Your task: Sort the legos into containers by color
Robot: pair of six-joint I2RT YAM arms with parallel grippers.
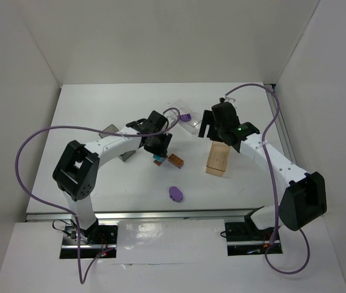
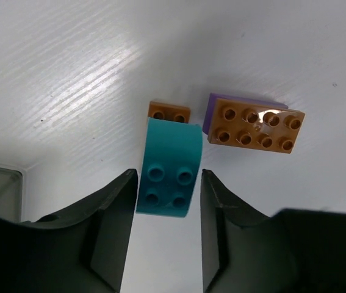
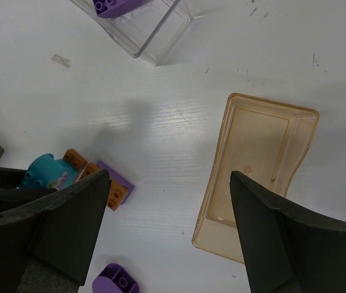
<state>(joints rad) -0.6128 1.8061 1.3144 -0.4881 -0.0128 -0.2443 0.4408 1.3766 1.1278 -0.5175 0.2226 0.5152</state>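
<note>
**Left claw** (image 2: pixel 168 177): positioned low over the middle of the bench (image 1: pixel 99 189). Its two fingers (image 2: pixel 115 226) stood on either side of a teal brick (image 2: pixel 168 168) and close against its flanks. The claw was not yet clenched on the brick, merely straddling it.

**Right claw** (image 3: pixel 168 177): released, fingers spread wide and holding nothing. It was suspended above the far end of the tan container (image 3: pixel 261 177).

**Bricks:**
- The teal brick lay stud side up at the centre of the bench.
- A small orange-brown piece (image 2: pixel 169 112) touched its far end.
- Just to the right, an orange-brown brick (image 2: pixel 258 128) sat on top of a purple piece (image 2: pixel 237 101), of which only one edge showed.
- The purple oval piece (image 1: pixel 175 194) lay alone on the bench, nearer the arm bases and apart from this group.
- A purple brick (image 1: pixel 186 116) rested inside the clear container (image 1: pixel 179 110), at the far centre of the bench.

**Containers:**
- The tan container stood right of the brick group with nothing in it.
- The dark-grey container (image 1: pixel 126 156) lay left of the group, largely hidden beneath the left arm. Its contents could not be seen.
</note>
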